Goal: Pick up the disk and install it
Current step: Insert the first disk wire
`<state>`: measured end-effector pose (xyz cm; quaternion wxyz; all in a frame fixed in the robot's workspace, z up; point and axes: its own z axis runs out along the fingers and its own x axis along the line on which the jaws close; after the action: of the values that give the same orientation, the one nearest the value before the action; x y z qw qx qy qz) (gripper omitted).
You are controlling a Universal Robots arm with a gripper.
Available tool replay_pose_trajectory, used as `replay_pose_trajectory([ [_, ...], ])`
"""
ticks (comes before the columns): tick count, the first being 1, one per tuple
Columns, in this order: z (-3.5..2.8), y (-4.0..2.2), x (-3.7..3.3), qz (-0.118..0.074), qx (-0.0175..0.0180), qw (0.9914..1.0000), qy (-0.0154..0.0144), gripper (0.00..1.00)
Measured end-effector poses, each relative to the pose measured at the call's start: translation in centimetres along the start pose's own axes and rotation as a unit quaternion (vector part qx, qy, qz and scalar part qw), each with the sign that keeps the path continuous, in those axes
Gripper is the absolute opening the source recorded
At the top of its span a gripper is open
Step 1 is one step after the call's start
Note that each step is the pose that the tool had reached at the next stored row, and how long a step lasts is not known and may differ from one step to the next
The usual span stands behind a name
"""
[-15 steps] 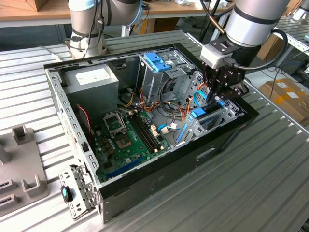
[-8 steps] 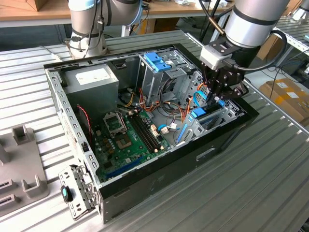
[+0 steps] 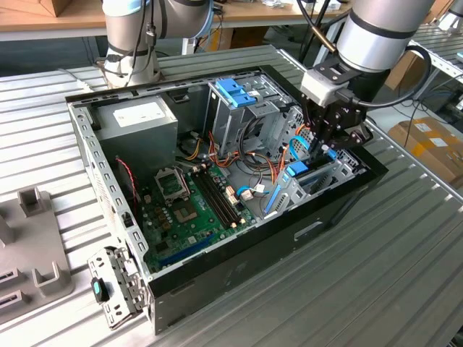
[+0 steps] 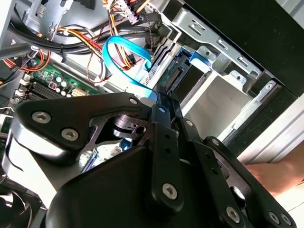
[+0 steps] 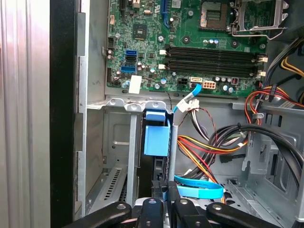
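Gripper [image 3: 323, 148] reaching into the open computer case [image 3: 239, 267], fingers [image 5: 156, 194] pinching narrowly on the disk [image 5: 156, 137], disk standing on edge in the drive bay [image 5: 116, 137], its metal body mostly hidden, grip point partly blocked.

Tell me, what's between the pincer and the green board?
In the first wrist view, the disk stands on edge in its metal bay, right between the pincer and the green board.
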<state>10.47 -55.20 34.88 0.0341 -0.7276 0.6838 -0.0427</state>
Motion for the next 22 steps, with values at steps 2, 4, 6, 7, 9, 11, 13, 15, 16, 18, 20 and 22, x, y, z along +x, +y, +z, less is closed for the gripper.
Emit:
replay_pose_trajectory([
  [2,0.00,0.04,0.06,0.000,0.0004,1.00000,0.0000,0.16],
  [4,0.00,0.07,0.09,-0.001,0.0009,1.00000,0.0000,0.16],
  [6,0.00,0.12,0.10,-0.001,0.0013,1.00000,0.0000,0.16],
  [7,0.01,0.14,0.10,-0.001,0.0016,1.00000,0.0000,0.16],
  [9,0.02,0.16,0.10,-0.002,0.0020,1.00000,0.0000,0.16],
  [11,0.02,0.17,0.11,-0.002,0.0022,1.00000,-0.0001,0.16],
  [13,0.04,0.17,0.11,-0.002,0.0026,0.99999,-0.0001,0.16],
  [15,0.05,0.19,0.11,-0.003,0.0029,0.99999,-0.0001,0.16],
  [16,0.05,0.20,0.11,-0.003,0.0029,0.99999,-0.0001,0.16],
  [18,0.06,0.23,0.11,-0.003,0.0031,0.99999,-0.0002,0.16],
  [20,0.10,0.27,0.11,-0.004,0.0034,0.99999,-0.0002,0.16],
  [22,0.14,0.29,0.11,-0.004,0.0035,0.99999,-0.0002,0.16],
])
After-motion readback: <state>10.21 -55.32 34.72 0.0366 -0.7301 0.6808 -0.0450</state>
